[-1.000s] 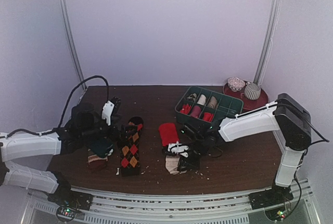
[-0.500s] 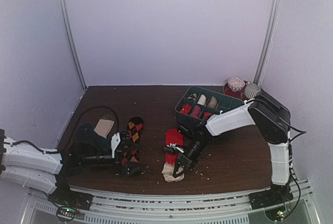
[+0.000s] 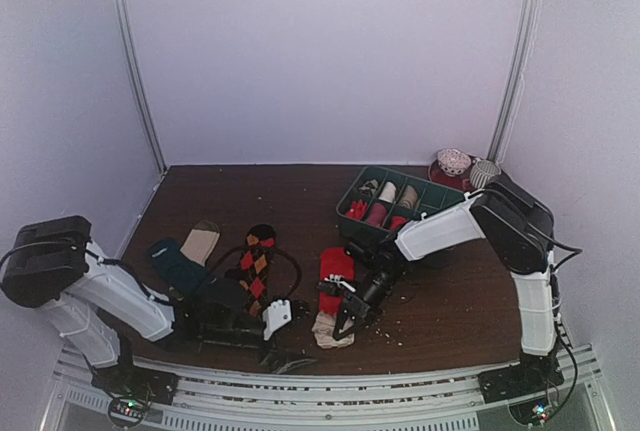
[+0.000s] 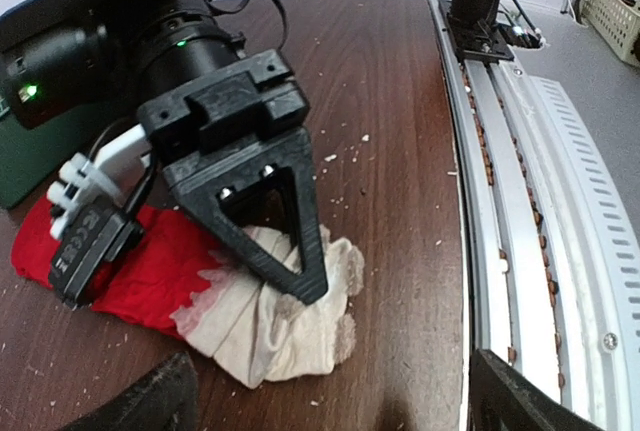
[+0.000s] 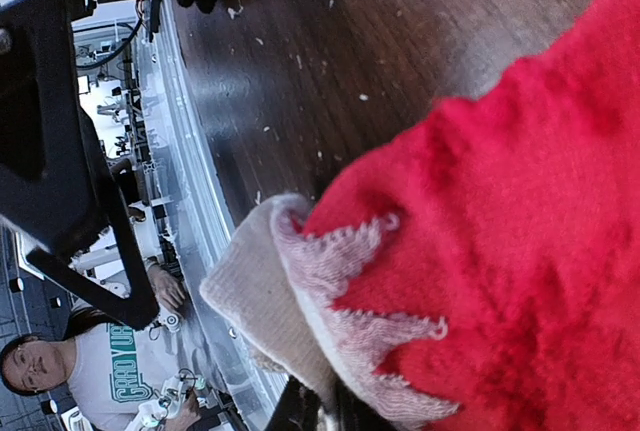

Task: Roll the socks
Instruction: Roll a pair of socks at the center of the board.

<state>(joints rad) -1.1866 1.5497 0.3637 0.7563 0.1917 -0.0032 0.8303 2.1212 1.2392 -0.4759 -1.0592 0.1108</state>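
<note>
The bright red sock lies at mid-table with its beige cuff bunched toward the front edge. My right gripper is shut on that cuff, and the right wrist view shows the cuff pinched at my right gripper below the red fabric. The black argyle sock lies left of the red sock, its near end hidden by my left arm. My left gripper is open and empty, low by the front edge. It faces the cuff and the right gripper's finger.
A dark teal sock with a beige end lies at far left. A green divided bin of rolled socks stands back right, with a red plate of sock balls behind it. The metal rail runs along the front edge. Crumbs dot the wood.
My left arm has swung from the left side down to the front centre, leaving the dark teal sock behind. The red sock has bunched and shifted slightly right in my right gripper.
</note>
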